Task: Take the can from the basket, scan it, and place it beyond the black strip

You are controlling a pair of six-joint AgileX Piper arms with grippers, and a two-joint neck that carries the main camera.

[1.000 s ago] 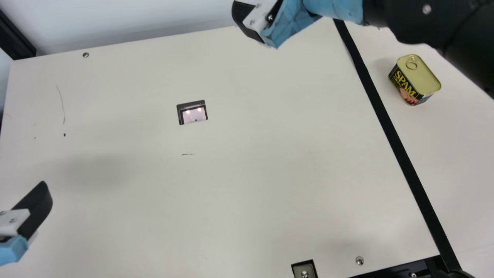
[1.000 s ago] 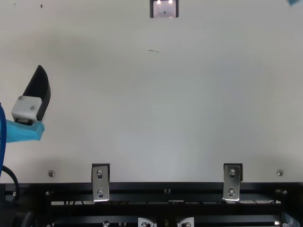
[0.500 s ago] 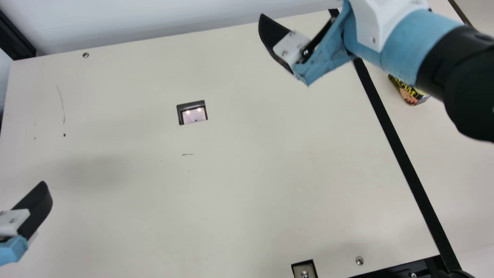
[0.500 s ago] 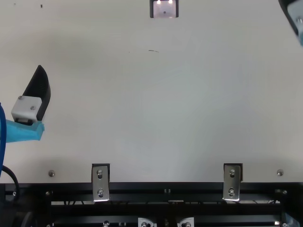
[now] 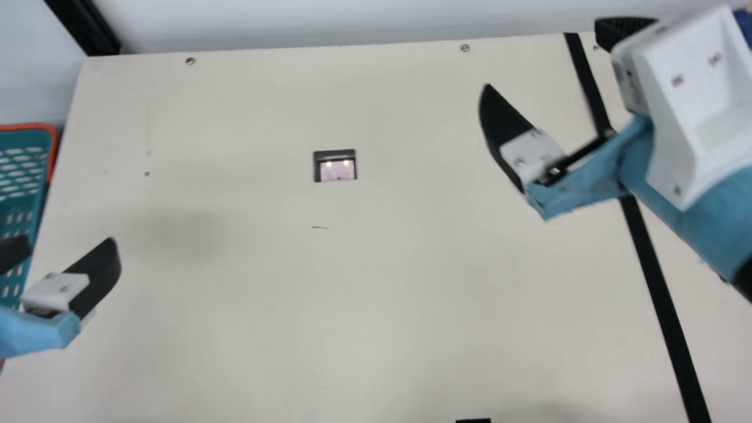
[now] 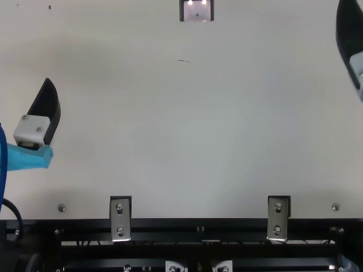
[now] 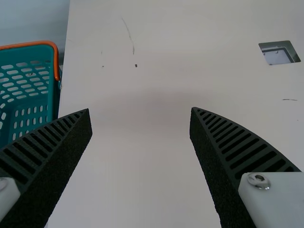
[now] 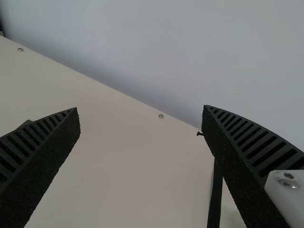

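Observation:
At the main view's left edge is the teal basket (image 5: 22, 220) with its orange rim, and my left gripper (image 5: 66, 249) stands open beside it. The left wrist view has the basket (image 7: 56, 57) past one finger of the open left gripper (image 7: 141, 111), nothing between the fingers. The black strip (image 5: 655, 276) runs down the table's right part. Above its far stretch my right gripper (image 5: 543, 54) is open and empty, its arm covering the area right of the strip. In the right wrist view the strip (image 8: 216, 199) lies near one finger of the right gripper (image 8: 141, 109).
The scanner window (image 5: 336, 167) is set into the table, left of the right gripper, its lights on. A pale wall (image 5: 352, 20) rises behind the table's far edge. Metal brackets (image 6: 278, 218) sit on the near edge in the top view.
The right arm has come nearer and lower, and its gripper has turned so both fingers show. The main camera has turned left, bringing the basket into view. The arm now covers the can's earlier spot.

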